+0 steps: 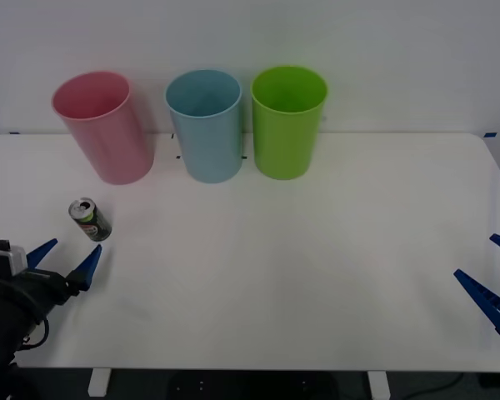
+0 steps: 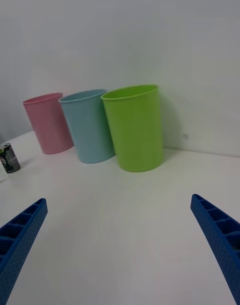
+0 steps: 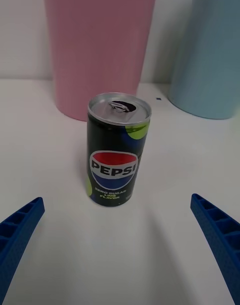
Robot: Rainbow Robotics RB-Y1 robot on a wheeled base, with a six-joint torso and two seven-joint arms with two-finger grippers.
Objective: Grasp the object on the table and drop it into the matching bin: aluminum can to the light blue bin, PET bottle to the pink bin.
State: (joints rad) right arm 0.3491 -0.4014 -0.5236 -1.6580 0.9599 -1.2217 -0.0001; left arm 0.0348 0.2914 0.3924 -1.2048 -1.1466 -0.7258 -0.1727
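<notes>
A small dark green and black aluminum can (image 1: 90, 220) with a silver top stands upright on the white table (image 1: 275, 275), in front of the pink bin (image 1: 104, 127). The left wrist view has the can (image 3: 118, 150) straight ahead, with the pink bin (image 3: 97, 45) and light blue bin (image 3: 212, 50) behind it. My left gripper (image 1: 65, 260) is open, just short of the can on the near side. The light blue bin (image 1: 205, 125) stands at the back centre. My right gripper (image 1: 493, 279) hangs open at the table's right edge. From the right wrist, the can (image 2: 9, 157) appears far off beside the pink bin (image 2: 48, 122) and the light blue bin (image 2: 90, 125).
A lime green bin (image 1: 287, 122) stands right of the light blue one, and it is the nearest bin (image 2: 135, 127) in the right wrist view. All three bins line the table's back edge by the wall. Bare tabletop stretches between the two grippers.
</notes>
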